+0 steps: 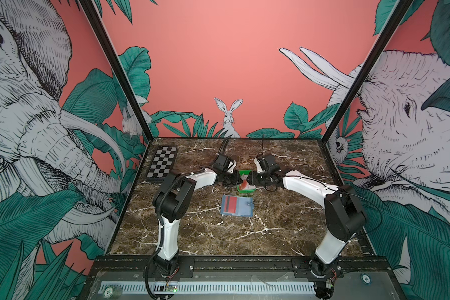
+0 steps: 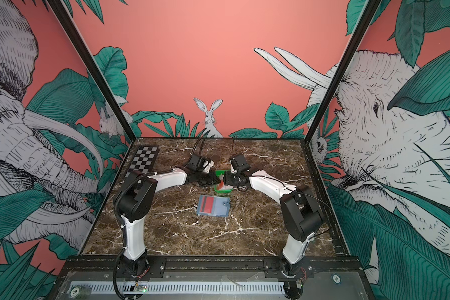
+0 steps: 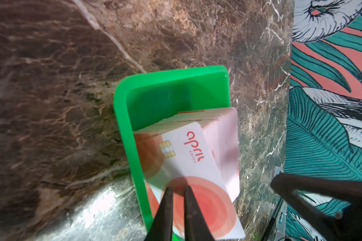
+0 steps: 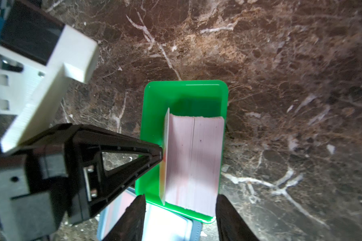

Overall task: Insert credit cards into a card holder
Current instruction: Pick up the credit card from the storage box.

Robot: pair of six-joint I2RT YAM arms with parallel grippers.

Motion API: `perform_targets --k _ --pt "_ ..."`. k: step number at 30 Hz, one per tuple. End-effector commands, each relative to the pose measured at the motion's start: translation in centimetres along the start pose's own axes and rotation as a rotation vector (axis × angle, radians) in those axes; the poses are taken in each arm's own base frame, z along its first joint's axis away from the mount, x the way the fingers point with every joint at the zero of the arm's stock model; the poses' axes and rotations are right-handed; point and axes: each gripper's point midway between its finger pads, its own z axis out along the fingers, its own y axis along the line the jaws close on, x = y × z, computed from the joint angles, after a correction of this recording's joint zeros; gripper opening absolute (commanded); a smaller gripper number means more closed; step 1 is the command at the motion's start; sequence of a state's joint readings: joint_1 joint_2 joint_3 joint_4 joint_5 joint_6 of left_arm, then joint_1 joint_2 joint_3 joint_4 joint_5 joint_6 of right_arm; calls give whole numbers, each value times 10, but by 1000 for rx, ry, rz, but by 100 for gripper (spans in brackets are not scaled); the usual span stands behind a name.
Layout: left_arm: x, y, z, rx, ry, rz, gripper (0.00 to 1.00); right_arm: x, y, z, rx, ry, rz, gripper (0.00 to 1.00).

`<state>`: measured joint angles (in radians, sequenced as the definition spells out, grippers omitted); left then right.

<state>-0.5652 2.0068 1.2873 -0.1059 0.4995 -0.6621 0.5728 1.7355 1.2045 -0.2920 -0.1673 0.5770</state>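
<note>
A thick stack of pale pink credit cards [image 4: 193, 158] stands on edge in a green tray [image 4: 147, 100]. The frontmost card [image 3: 188, 158], white with a red-orange circle, leans off the stack. My left gripper [image 3: 177, 187] is shut to a narrow slit, its tips against that card's face [image 4: 165, 146]; nothing sits between its fingers. My right gripper [image 4: 180, 200] is open, its fingers standing either side of the stack's near end. The slate-blue card holder [image 1: 237, 205] lies open on the table in front of the tray, with a red card [image 1: 230, 204] in its left sleeve.
A black-and-white checkerboard [image 1: 163, 162] lies at the back left of the marble table [image 1: 192, 233]. The two arms meet over the tray [image 2: 222, 191] from left and right. Printed walls enclose the table on three sides.
</note>
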Motion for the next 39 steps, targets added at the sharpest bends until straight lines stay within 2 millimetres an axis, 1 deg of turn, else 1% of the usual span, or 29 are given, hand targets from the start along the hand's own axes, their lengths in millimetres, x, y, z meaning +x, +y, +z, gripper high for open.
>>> perform_targets --k 1,5,7,11,18,19,22,25,30,35,36,39 --pt "8 10 5 -27 24 -19 14 -1 12 8 -41 -4 7 43" --pt "8 10 5 -28 23 -20 14 0 18 18 -56 10 9 32" --pt "9 10 4 -28 22 -19 14 2 19 22 -59 19 10 30" --pt "8 9 4 -26 21 -19 14 5 20 28 -62 28 11 21" --pt "4 3 -4 -24 3 -5 14 4 19 25 -51 13 13 5" --pt "4 2 -4 -23 2 -3 14 3 19 24 -49 10 14 4" --pt "4 -1 -7 -18 1 -2 14 1 18 18 -47 -8 13 1" --pt "1 -8 -15 -6 -20 10 14 1 18 10 -45 -21 12 0" --pt "-1 -22 -40 23 -86 41 14 5 18 -5 -61 -43 15 0" --pt "8 -37 -62 92 -121 56 18 12 19 -20 -96 -72 31 0" --pt "11 -39 -66 109 -130 57 18 10 21 -28 -112 -92 35 0" --pt "20 -44 -78 144 -154 68 19 14 24 -40 -151 -116 56 0"
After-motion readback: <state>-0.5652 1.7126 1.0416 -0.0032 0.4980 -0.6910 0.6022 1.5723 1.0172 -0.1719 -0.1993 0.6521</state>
